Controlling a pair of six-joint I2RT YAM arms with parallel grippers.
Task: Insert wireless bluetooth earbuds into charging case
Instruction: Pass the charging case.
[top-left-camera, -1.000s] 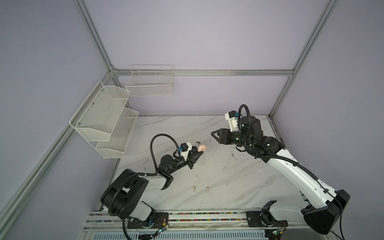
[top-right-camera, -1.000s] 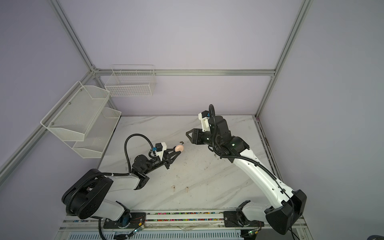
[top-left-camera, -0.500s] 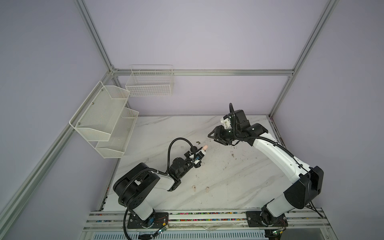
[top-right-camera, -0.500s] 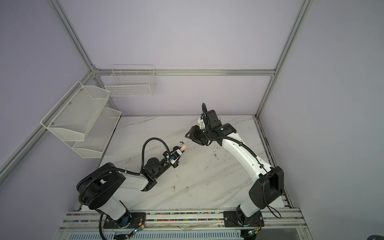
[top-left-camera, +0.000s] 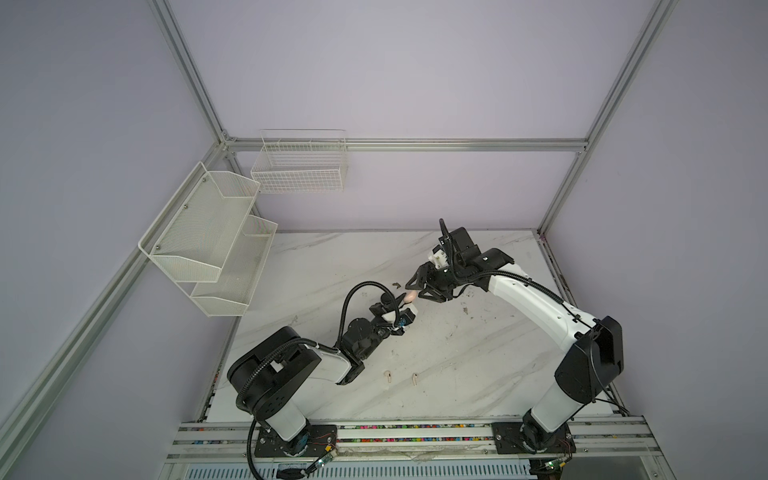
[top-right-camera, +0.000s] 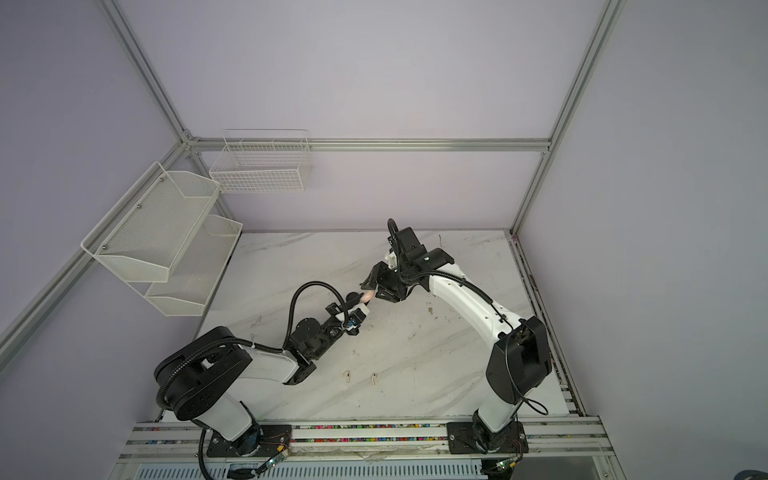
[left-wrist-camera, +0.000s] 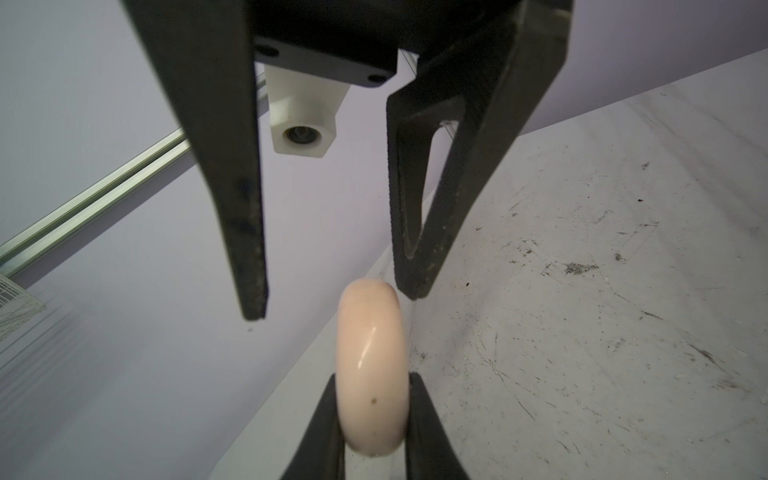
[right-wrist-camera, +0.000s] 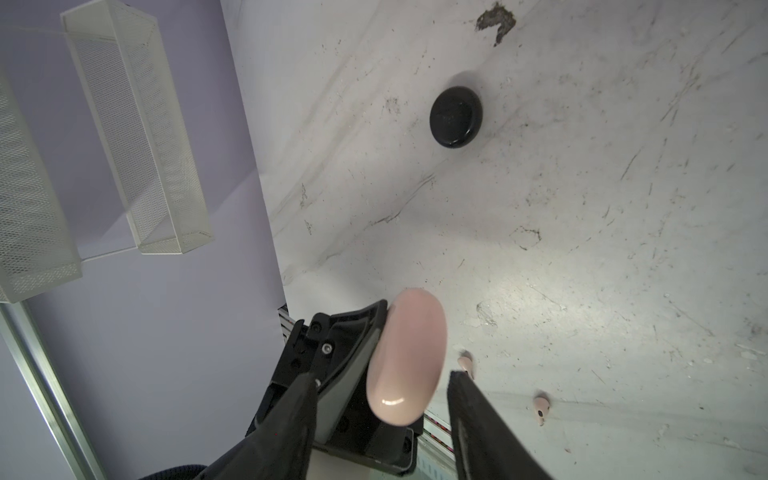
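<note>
A closed pale pink charging case (left-wrist-camera: 371, 365) is held off the table by its lower end, with my left gripper (left-wrist-camera: 372, 378) shut on it. In both top views the case (top-left-camera: 410, 296) (top-right-camera: 367, 296) hangs over the middle of the table. My right gripper (right-wrist-camera: 381, 375) is open and straddles the case's free end (right-wrist-camera: 405, 357), one fingertip (left-wrist-camera: 409, 291) almost at it. Two pinkish earbuds (top-left-camera: 388, 376) (top-left-camera: 414, 377) lie near the table's front edge, also in the right wrist view (right-wrist-camera: 465, 363) (right-wrist-camera: 541, 407).
A round black case (right-wrist-camera: 456, 116) lies shut on the marble table (top-left-camera: 478, 365), with a small dark scrap (right-wrist-camera: 496, 20) beyond it. A two-tier mesh shelf (top-left-camera: 208, 237) hangs on the left wall and a wire basket (top-left-camera: 301, 166) on the back wall.
My left gripper has turned the pink case toward the right gripper. The right gripper has come down and left until its open fingers stand around the case's end.
</note>
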